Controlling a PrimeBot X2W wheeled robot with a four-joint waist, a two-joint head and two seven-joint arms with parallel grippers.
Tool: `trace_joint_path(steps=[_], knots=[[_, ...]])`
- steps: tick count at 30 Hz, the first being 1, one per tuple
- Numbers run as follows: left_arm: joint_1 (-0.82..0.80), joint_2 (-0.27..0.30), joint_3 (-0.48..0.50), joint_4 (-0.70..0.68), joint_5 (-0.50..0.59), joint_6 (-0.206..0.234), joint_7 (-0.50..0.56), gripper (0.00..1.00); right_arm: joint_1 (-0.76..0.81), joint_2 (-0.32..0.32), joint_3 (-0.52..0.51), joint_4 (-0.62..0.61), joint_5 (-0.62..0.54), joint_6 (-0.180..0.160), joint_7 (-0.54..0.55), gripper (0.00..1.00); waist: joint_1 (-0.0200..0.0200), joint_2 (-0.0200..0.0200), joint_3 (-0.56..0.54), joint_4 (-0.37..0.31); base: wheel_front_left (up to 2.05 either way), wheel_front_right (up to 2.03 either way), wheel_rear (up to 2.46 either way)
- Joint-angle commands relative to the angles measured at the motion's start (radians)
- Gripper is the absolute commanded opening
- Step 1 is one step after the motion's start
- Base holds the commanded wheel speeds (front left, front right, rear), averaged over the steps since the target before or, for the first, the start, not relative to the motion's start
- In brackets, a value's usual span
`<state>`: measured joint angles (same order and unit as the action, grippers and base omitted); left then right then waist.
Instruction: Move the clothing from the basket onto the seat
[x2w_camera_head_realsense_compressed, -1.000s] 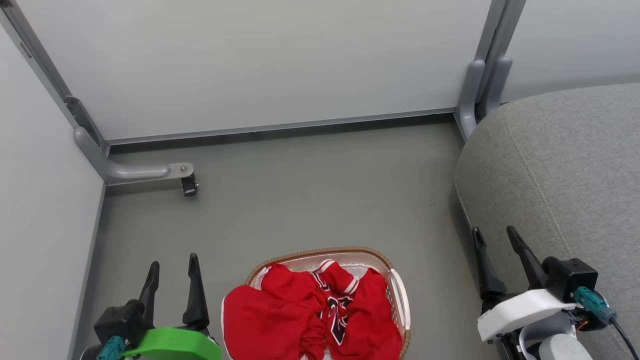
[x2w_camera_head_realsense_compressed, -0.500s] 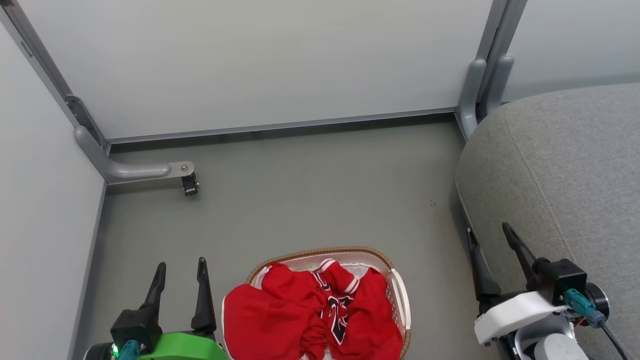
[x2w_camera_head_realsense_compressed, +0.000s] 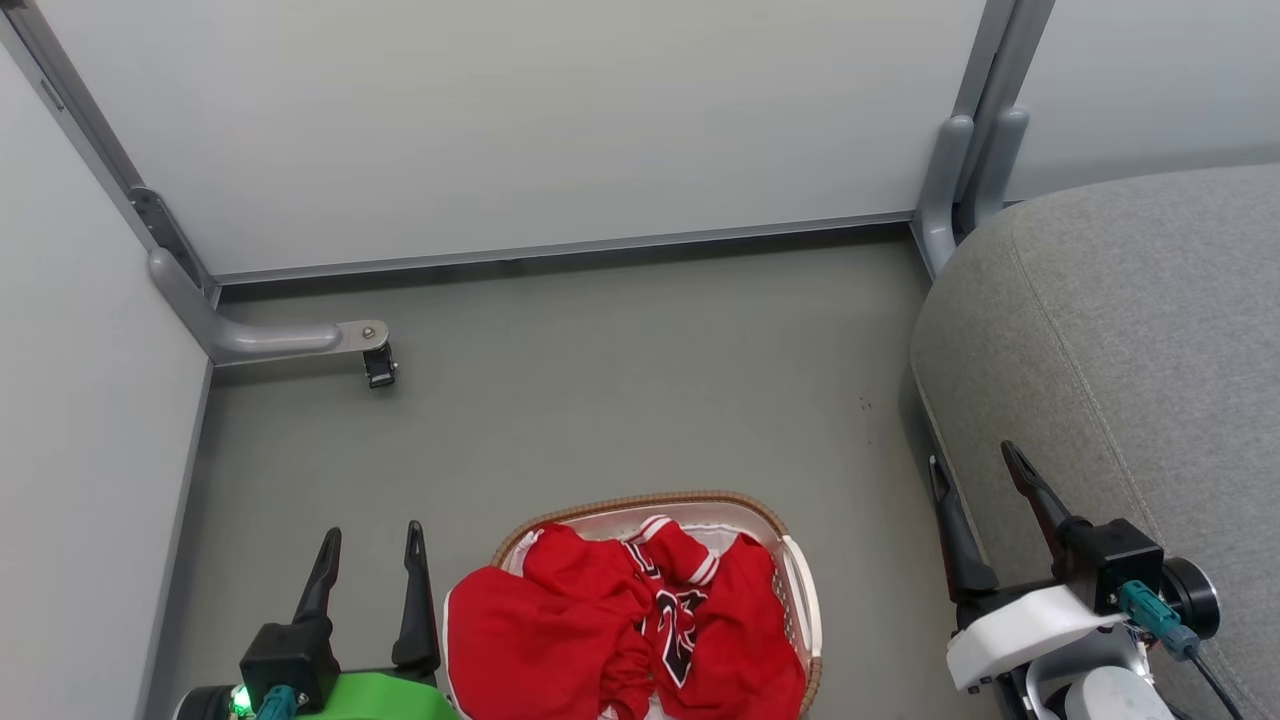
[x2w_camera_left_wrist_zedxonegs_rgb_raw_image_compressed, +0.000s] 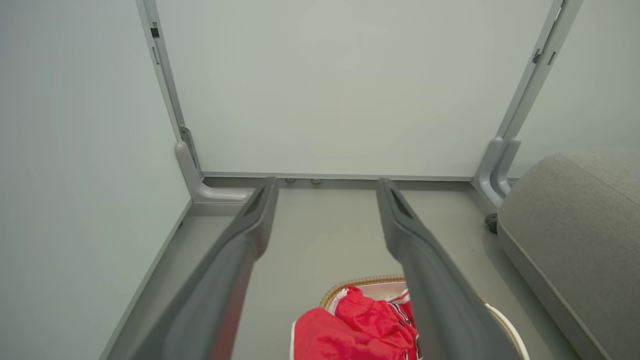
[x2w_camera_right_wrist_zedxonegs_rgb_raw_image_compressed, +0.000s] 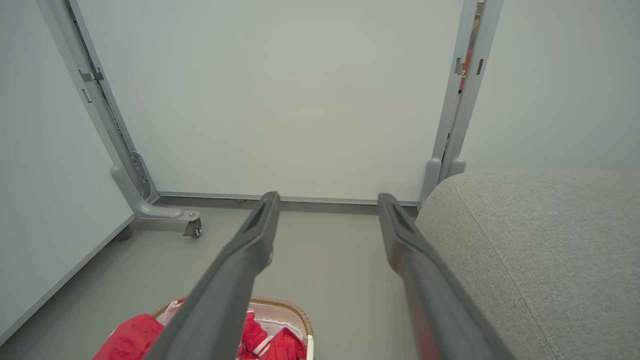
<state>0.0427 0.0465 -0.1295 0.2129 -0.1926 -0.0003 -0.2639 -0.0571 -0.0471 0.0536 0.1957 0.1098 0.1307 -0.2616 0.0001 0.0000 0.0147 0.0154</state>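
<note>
Grey floor (x2w_camera_head_realsense_compressed: 620, 380), pale partition panels (x2w_camera_head_realsense_compressed: 560, 130); one seat (x2w_camera_head_realsense_compressed: 1130, 330) at 3 o'clock. One basket (x2w_camera_head_realsense_compressed: 797, 575) at 6 o'clock holds clothing (x2w_camera_head_realsense_compressed: 560, 640), two pieces. Left hand (x2w_camera_head_realsense_compressed: 373, 532), right hand (x2w_camera_head_realsense_compressed: 971, 455): both spread.

red cloth clothing (x2w_camera_head_realsense_compressed: 560, 640); perforated plastic basket (x2w_camera_head_realsense_compressed: 795, 580); grey fabric seat (x2w_camera_head_realsense_compressed: 1130, 340)

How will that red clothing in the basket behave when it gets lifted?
Probably floppy: the red clothing lies crumpled in soft folds and one piece droops over the basket rim, so it should sag and trail. Its sheen suggests light, somewhat slippery fabric. The pieces overlap, so lifting one may drag the other.
</note>
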Motion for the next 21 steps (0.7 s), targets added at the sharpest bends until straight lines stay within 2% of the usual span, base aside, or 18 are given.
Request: trace_joint_path(steps=[1,14,21], knots=[[0.01,0.007,0.001,0.004,-0.003,0.001,-0.001,1.0,-0.01,-0.006,0.0,-0.003,-0.007,0.0,-0.005,1.0,-0.0001,0.0,0.0,0.0,0.0,0.0,0.0],[0.003,0.007,0.003,-0.001,-0.004,-0.002,-0.001,1.0,-0.014,-0.006,-0.002,-0.005,-0.005,0.0,-0.005,1.0,-0.0001,0.0,0.011,-0.001,0.0,0.0,0.0],[-0.038,0.008,-0.01,0.005,0.022,-0.011,-0.001,1.0,-0.032,-0.006,-0.026,-0.026,-0.005,0.0,-0.005,1.0,-0.0001,0.0,0.057,0.001,0.0,0.0,0.0]])
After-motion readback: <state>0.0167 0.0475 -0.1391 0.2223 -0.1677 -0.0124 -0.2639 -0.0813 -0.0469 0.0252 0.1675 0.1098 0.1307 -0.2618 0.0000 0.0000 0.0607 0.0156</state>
